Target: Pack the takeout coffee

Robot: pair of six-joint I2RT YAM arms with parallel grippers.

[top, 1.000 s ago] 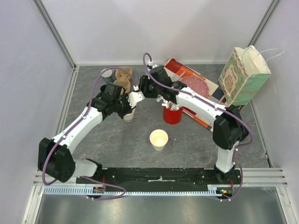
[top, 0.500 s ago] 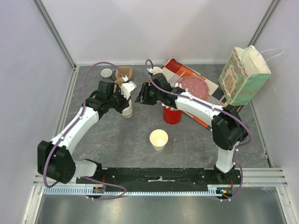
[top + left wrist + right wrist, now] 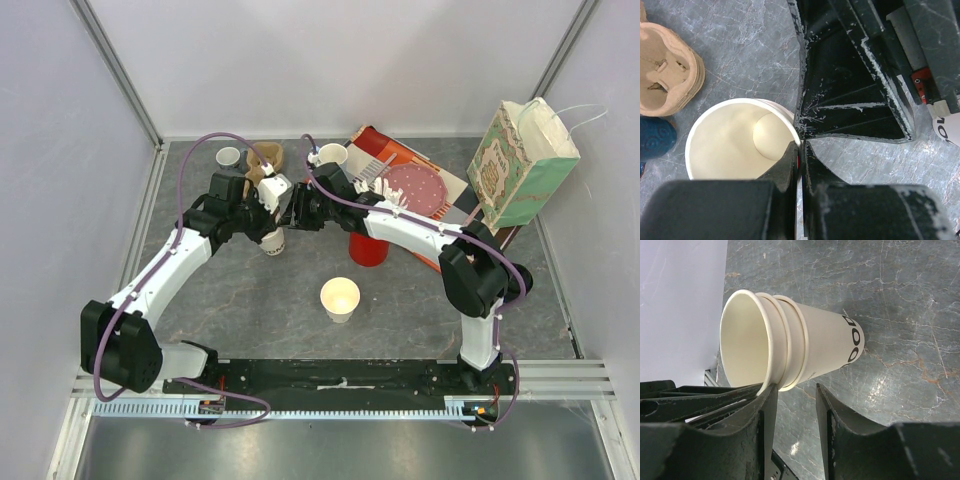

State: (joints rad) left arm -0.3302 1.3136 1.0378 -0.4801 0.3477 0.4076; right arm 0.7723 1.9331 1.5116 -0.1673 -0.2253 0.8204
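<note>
**Clerk:** While the left claw (image 3: 800,150) pinches its rim, where is the item logged?

**Keeper:** Item: stack of paper cups (image 3: 805,347), three nested, lidless. It is left of centre on the table (image 3: 250,300), between both claws. The right claw (image 3: 795,390) is narrowly parted and empty, just beside the rim.

**Clerk:** Handling?

**Keeper:** Judged light, thin-walled and easily crushed. Hold it at the stiff rolled rim, gently.
</note>
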